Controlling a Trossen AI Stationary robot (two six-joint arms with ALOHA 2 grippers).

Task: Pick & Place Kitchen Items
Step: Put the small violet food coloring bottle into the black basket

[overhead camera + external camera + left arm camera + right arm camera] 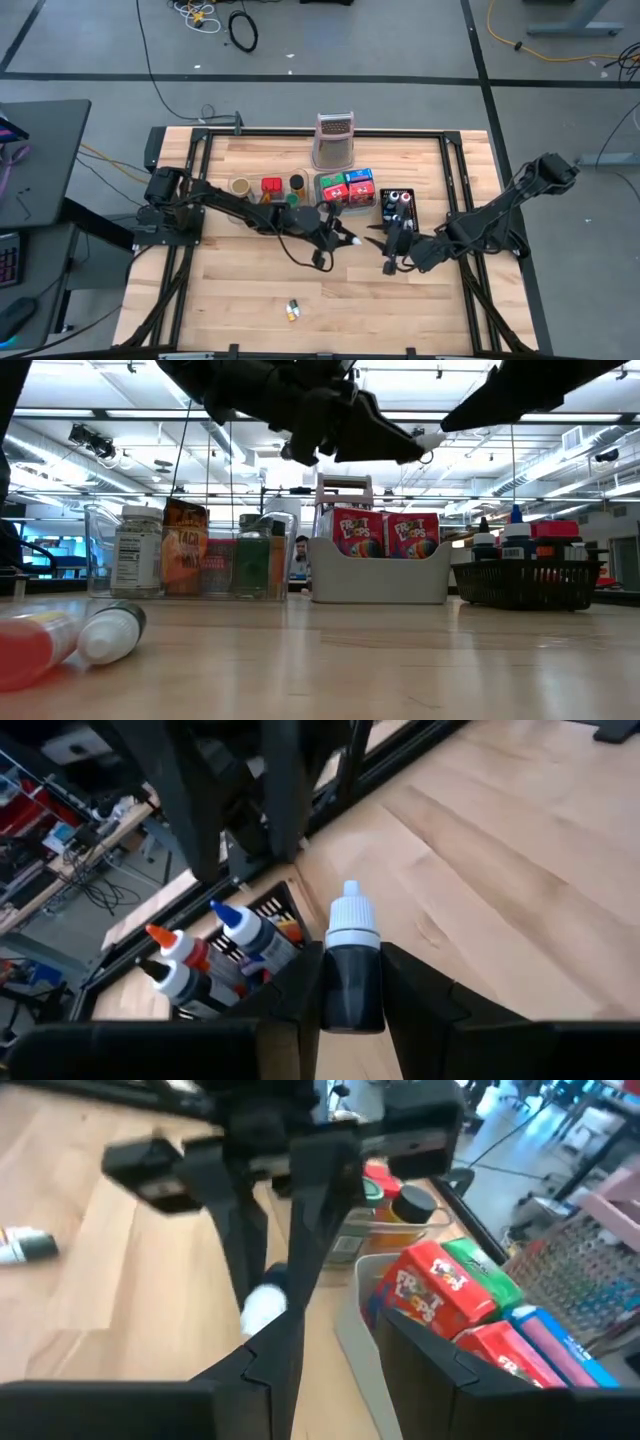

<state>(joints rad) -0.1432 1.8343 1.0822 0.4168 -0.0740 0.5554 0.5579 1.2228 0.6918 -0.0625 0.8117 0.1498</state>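
Left gripper (pixel 350 995) carries a small dark bottle (pixel 351 970) toward the black basket (pixel 397 214).

Its fingers pinch the bottle's body so the white cap pointing forward stays clear, held above the table (pixel 250 290) just beside the basket where like bottles already stand upright. The right gripper (pixel 388 262) hangs close by; whether it grips anything I cannot tell. Cereal boxes (pixel 347 187) fill the grey tray, and two small bottles lie side by side near the front edge.

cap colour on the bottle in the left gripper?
White cap on a dark bottle, clamped in the left gripper. Left wrist view shows it best.
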